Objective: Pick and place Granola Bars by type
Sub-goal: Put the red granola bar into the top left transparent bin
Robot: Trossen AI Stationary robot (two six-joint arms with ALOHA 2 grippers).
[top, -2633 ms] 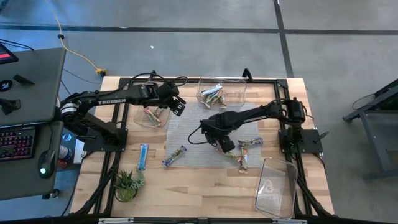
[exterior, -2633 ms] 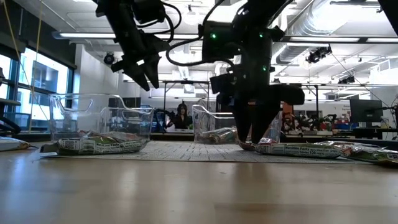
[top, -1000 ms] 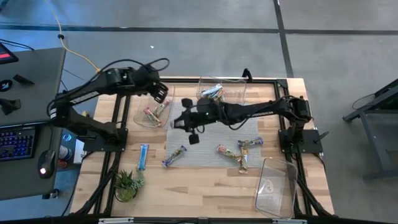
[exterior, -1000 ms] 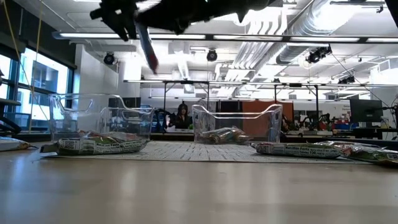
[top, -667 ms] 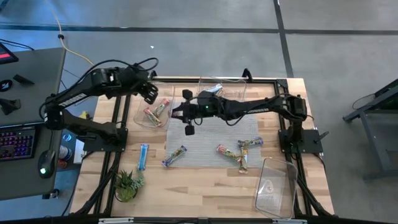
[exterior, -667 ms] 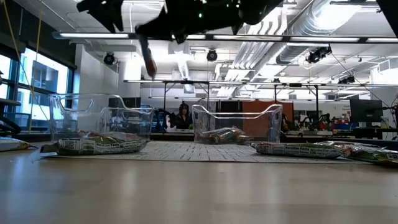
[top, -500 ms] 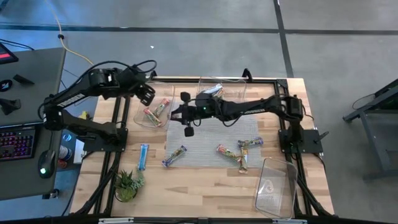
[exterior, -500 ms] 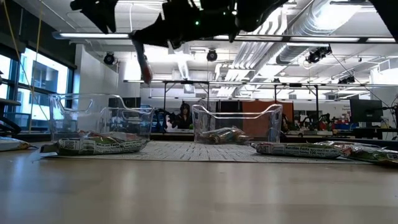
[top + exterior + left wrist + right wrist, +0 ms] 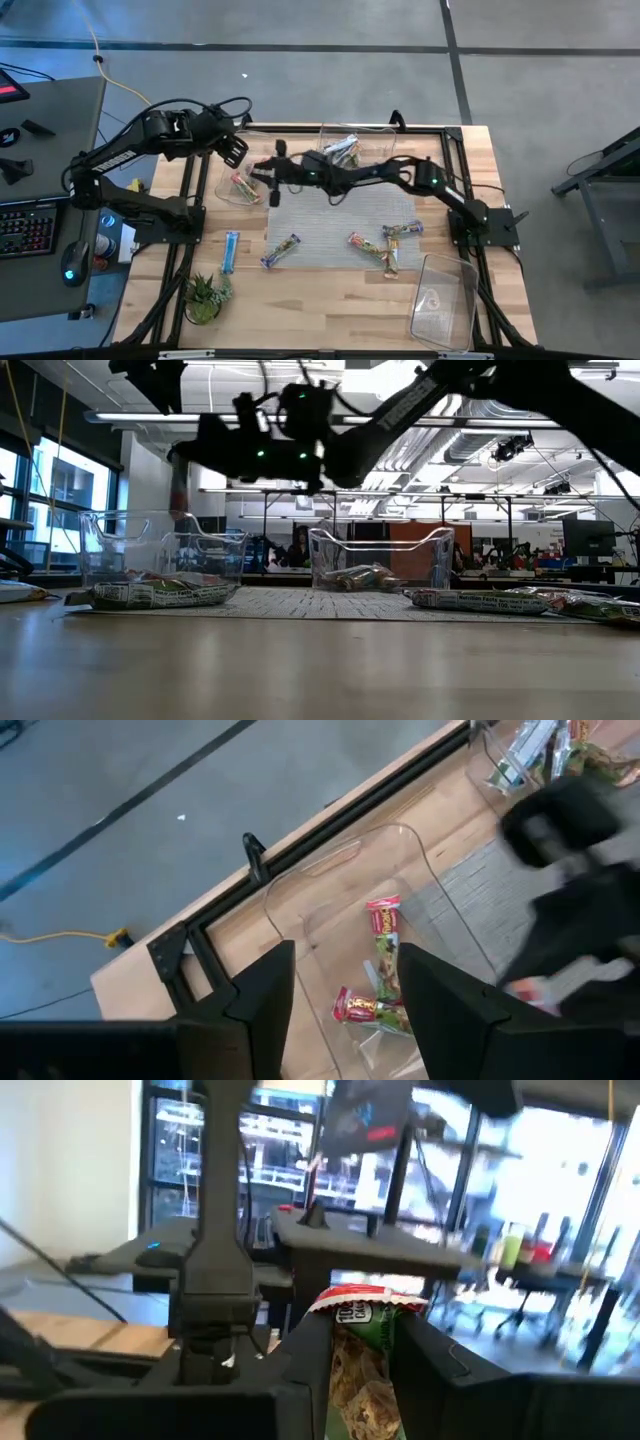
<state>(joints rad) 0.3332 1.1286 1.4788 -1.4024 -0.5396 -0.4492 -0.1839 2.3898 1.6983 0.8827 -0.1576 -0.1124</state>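
My right gripper (image 9: 264,176) reaches across to the table's left, above the clear left bin (image 9: 240,190), and is shut on a granola bar (image 9: 360,1350) with a red top and tan-green wrapper. In the low view that bar (image 9: 180,487) hangs above the bin (image 9: 160,550). The bin holds red bars (image 9: 385,925). My left gripper (image 9: 345,1005) hovers open at the bin's far-left side (image 9: 232,150), with nothing between its fingers. More bars lie on the grey mat (image 9: 385,245), one blue-purple bar (image 9: 282,250) among them, and another blue bar (image 9: 231,250) lies beside the mat. My right gripper pinches the bar between its two fingers, with the bar's red end (image 9: 355,1308) showing just above them. The fingers come in about level from the table's right. The bar hangs upright below them (image 9: 180,495), clear of the bin.
A second clear bin (image 9: 380,152) at the far middle holds green and silver bars. A third clear bin (image 9: 445,300) sits at the near right corner. A small potted plant (image 9: 203,295) stands near left. A desk with a keyboard stands left of the table.
My right gripper has swung toward the table's left edge with the bar, from above the mat's far side to above the left bin, and the bar has come higher. My left gripper has drawn back a little toward the far left.
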